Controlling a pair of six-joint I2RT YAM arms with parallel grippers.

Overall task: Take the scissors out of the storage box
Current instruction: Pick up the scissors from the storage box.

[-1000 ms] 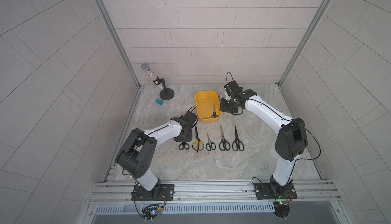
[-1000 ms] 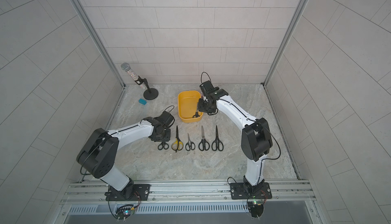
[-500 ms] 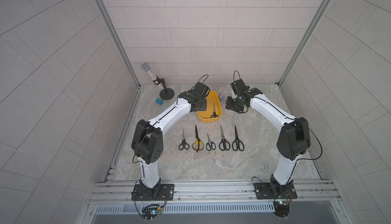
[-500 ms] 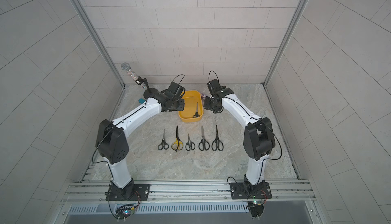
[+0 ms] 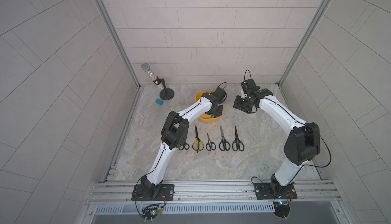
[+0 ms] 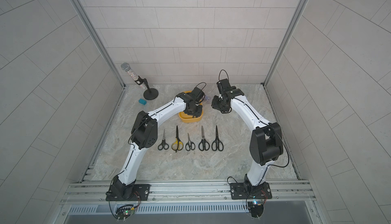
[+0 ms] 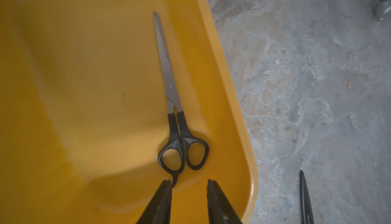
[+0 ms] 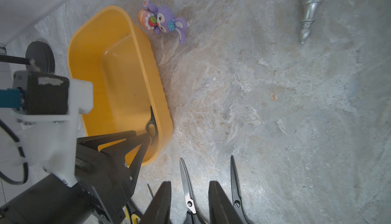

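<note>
One pair of scissors (image 7: 170,85) with silver blades and black loop handles lies inside the yellow storage box (image 7: 84,85), close to one long wall. My left gripper (image 7: 189,181) is lowered into the box just in front of the handles, open, with one finger beside the handle's tail and nothing between the jaws. In both top views it hangs over the box (image 5: 208,119) (image 6: 186,120). Several other scissors (image 6: 190,143), one with yellow handles (image 5: 197,143), lie in a row on the table nearer the front. My right gripper (image 8: 190,183) hovers open and empty to the right of the box (image 5: 239,106).
A microphone on a round stand (image 5: 157,81) and a small teal block (image 5: 159,101) sit at the back left. A purple bunny toy (image 8: 165,21) lies just right of the box, near its back end. A silver ornament (image 8: 313,7) lies at the back right.
My left arm has swung from the row of scissors up to the box and lowered its gripper inside. The right gripper has drawn back from the box to the right.
</note>
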